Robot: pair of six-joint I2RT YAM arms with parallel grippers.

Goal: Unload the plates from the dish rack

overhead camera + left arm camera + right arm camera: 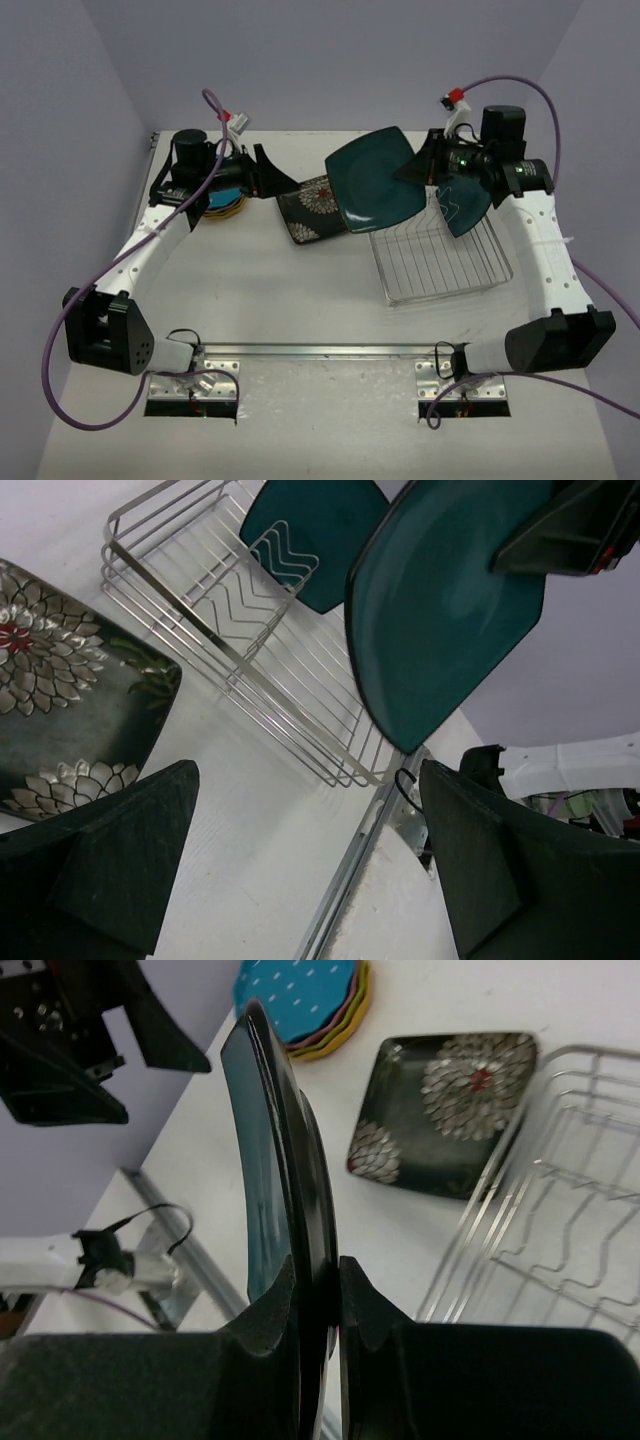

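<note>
My right gripper (335,1290) is shut on the edge of a dark teal rounded-square plate (375,182), which hangs tilted in the air left of the dish rack (440,265). A second dark teal plate (463,200) stands on edge in the rack's far end. On the table left of the rack lies a black floral plate (310,208). Further left is a stack of scalloped dotted plates (300,995), blue on top. My left gripper (268,180) is open with nothing in it, between the stack and the floral plate.
The table's metal rail (320,350) runs along the near edge between the two arm bases. Purple walls close in the back and sides. Both arms' cables loop near the arm bases.
</note>
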